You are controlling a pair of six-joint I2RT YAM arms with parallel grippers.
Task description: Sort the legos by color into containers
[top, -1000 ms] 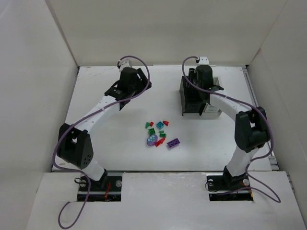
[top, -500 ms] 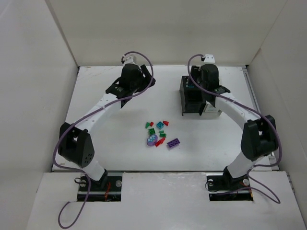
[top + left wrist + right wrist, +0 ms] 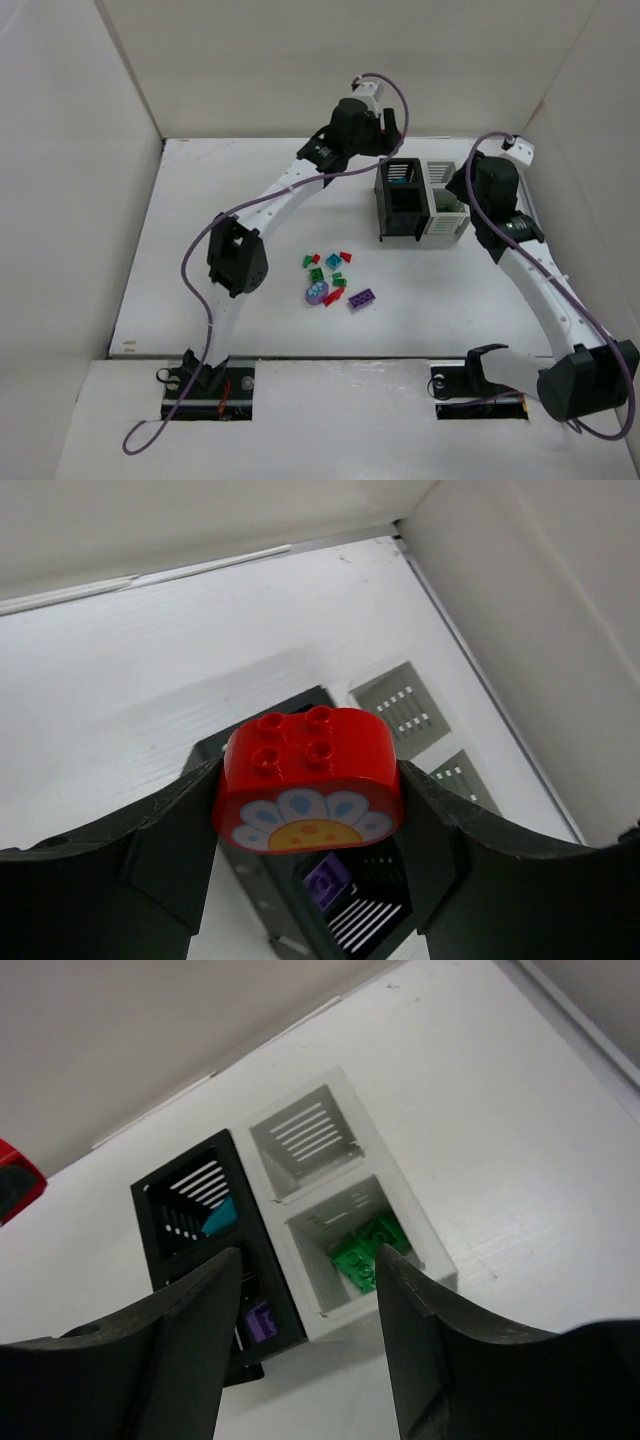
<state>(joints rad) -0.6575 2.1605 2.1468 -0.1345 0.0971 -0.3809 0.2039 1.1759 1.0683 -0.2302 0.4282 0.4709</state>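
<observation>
Loose bricks (image 3: pixel 333 280) lie on the table (image 3: pixel 180 200). Beyond them, the right fingers (image 3: pixel 190 1330) hang open and empty above the white bin (image 3: pixel 305 1135), which holds green bricks (image 3: pixel 365 1250). Farthest, the left fingers (image 3: pixel 150 860) grip a red brick (image 3: pixel 305 770) over the black bin (image 3: pixel 400 230). The next move is probably to carry it on to the white bin's empty back compartment and let go.

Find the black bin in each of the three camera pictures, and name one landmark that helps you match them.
Top view: the black bin is right of centre, in the upper half.
Left wrist: the black bin is at bottom centre, partly hidden below the red brick.
Right wrist: the black bin is left of centre, with a purple brick inside.
Shared landmark: the white bin joined to its side.
</observation>
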